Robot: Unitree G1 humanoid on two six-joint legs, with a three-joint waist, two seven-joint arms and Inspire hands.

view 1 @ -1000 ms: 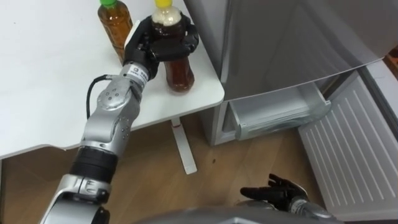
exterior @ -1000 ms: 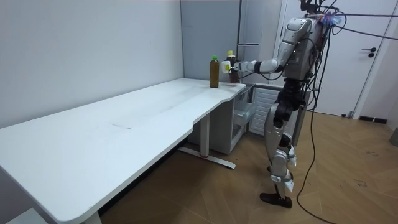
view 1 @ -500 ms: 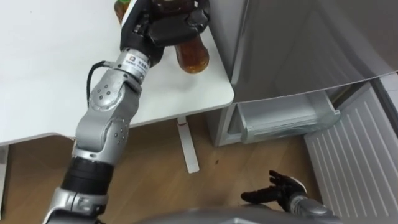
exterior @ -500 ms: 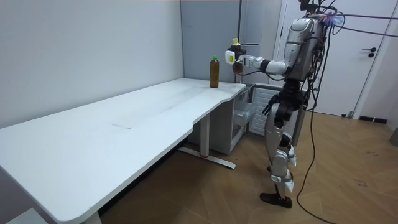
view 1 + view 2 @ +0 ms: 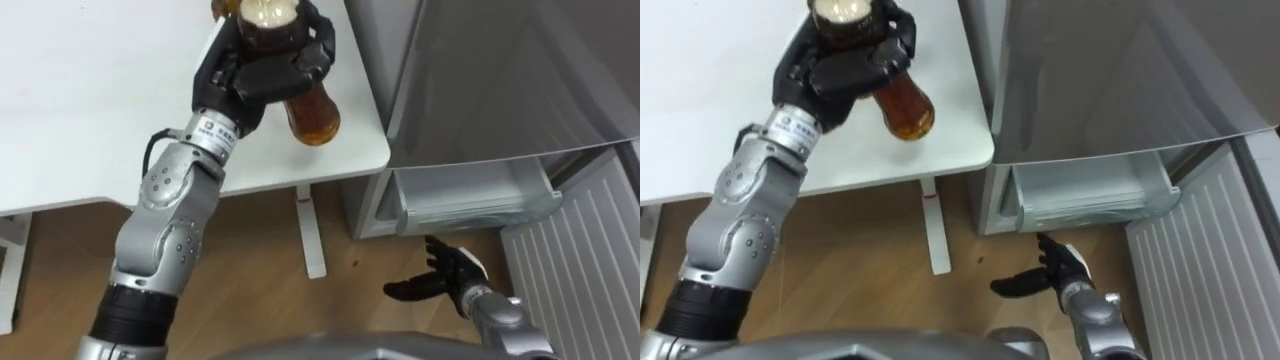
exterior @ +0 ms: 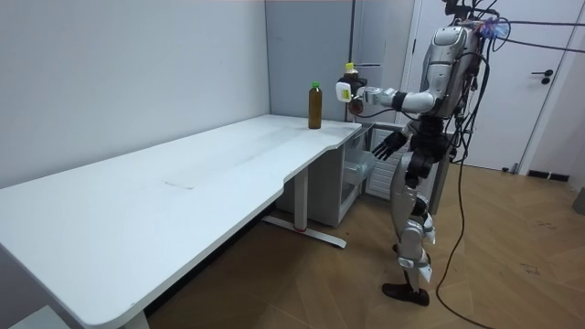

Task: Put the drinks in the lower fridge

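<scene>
My left hand point(image 5: 262, 68) has its dark fingers clamped round the upper part of a clear plastic bottle point(image 5: 312, 112) of amber drink with a rounded base. The bottle is lifted off the table point(image 5: 90, 110) and tilted, its base pointing down toward the fridge side. It hangs over the table's rounded corner. The tabletop is smooth, matte white, with a thin edge that curves at that corner.

In the room view a second bottle point(image 6: 314, 105), amber with a green cap, stands upright on the table near the same corner, just beside the lifted one.

Right of the corner rises the fridge point(image 5: 500, 80), flat grey and slightly glossy, its side close to the table edge. Below it the lower compartment is open. A pale, translucent bin point(image 5: 470, 195) shows there, and the door point(image 5: 585, 250) is swung out to my right, its white inner face ribbed.

My right hand point(image 5: 445, 285) is low over the wooden floor point(image 5: 260, 260), in front of that bin. Its fingers are apart and straight, holding nothing. Open floor lies between the table's white leg point(image 5: 312, 235) and the bin.
</scene>
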